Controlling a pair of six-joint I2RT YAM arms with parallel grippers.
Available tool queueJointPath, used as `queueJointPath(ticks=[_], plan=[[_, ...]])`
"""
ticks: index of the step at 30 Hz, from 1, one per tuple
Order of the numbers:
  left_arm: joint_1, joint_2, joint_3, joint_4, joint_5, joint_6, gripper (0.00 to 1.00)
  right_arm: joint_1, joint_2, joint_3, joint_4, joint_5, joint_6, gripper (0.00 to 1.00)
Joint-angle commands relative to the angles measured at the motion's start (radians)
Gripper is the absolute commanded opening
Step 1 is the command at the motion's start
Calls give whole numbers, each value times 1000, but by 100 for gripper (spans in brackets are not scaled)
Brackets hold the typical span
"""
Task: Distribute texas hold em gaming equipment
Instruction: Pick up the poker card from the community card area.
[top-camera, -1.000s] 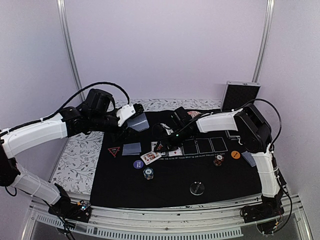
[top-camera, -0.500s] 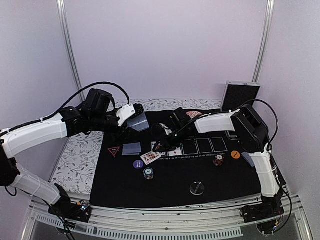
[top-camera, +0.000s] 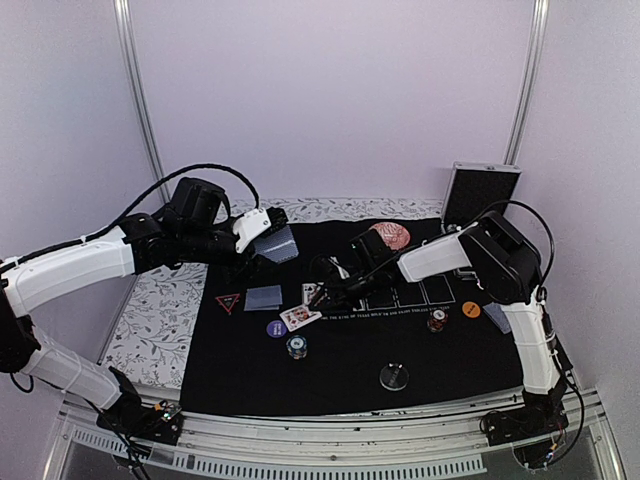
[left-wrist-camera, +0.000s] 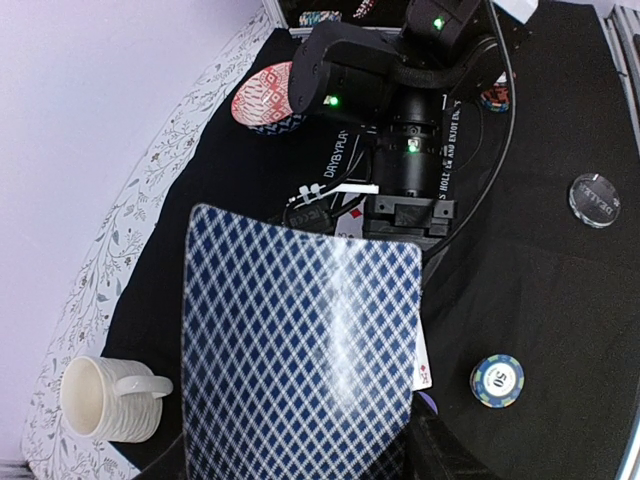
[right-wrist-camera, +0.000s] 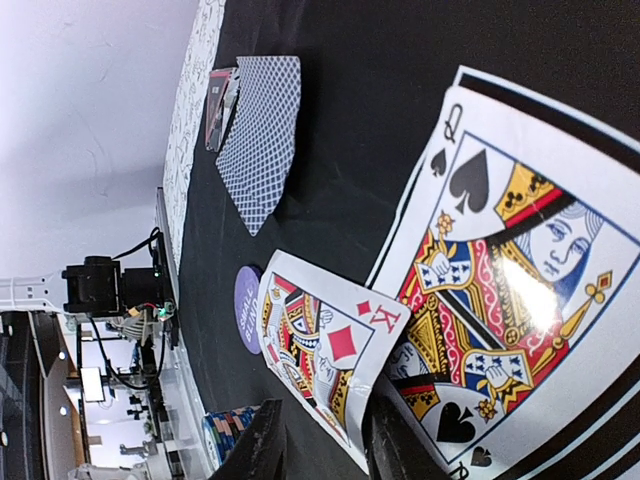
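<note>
Fingers of the right gripper (right-wrist-camera: 325, 448) straddle the near edge of the king of diamonds (right-wrist-camera: 325, 345), which overlaps the queen of spades (right-wrist-camera: 510, 290) mid-mat; whether they pinch it is unclear. Left gripper (top-camera: 265, 243), raised far left, is clamped on blue-backed cards (left-wrist-camera: 300, 340).

1. The left gripper (top-camera: 262, 234) holds a tilted card (top-camera: 281, 244) above the mat's (top-camera: 340, 395) far-left corner.
2. The right gripper (top-camera: 327, 290) sits low over face-up cards (top-camera: 303, 315) — jaws too small to read.
3. Left of these lie a face-down card (top-camera: 264, 297), a triangle (top-camera: 228, 302), a purple disc (top-camera: 277, 327) and a chip stack (top-camera: 296, 346).
4. To the right — a second stack (top-camera: 437, 320), an orange disc (top-camera: 471, 309) and a clear disc (top-camera: 394, 376).
</note>
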Motion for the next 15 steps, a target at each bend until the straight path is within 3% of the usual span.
queueJointPath(ticks=[1,8,15], plan=[[-15,-23,4,25,2,-6,50,-1,-16,-34,90,-54,90,27],[-15,-23,4,25,-3,-4,51,2,7,-15,123,-90,115,15],[-16,-22,2,25,-8,-2,51,10,40,12,123,-103,125,12]])
